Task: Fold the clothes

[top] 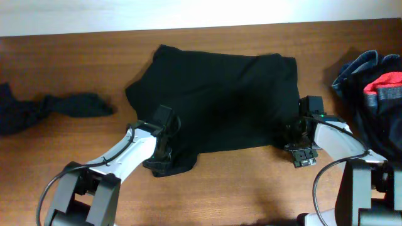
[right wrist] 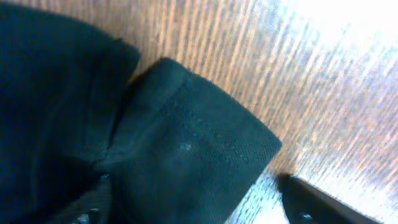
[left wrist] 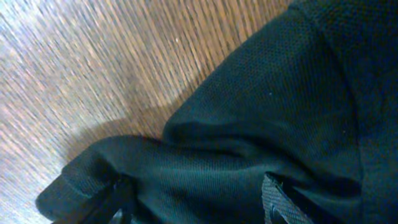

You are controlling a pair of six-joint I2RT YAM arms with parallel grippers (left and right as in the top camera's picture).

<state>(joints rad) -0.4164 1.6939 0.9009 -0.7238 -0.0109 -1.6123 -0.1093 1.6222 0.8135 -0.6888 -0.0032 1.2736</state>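
Note:
A large black top [top: 220, 100] lies spread across the middle of the wooden table [top: 251, 182], one of the clothes here. My left gripper [top: 162, 147] is down on its near-left sleeve. In the left wrist view a fold of the black fabric [left wrist: 205, 168] fills the gap of the left gripper [left wrist: 196, 205], whose jaws stand apart on either side of it. My right gripper [top: 300, 141] sits at the top's near-right corner. The corner reaches into the open right gripper [right wrist: 193, 208]. Its right finger [right wrist: 311, 202] rests on bare wood, apart from the cloth.
A dark navy garment [top: 56, 107] lies crumpled at the far left. A pile of dark, grey-blue and red clothes [top: 377, 88] sits at the right edge. The table's back edge [top: 188, 28] runs along the top.

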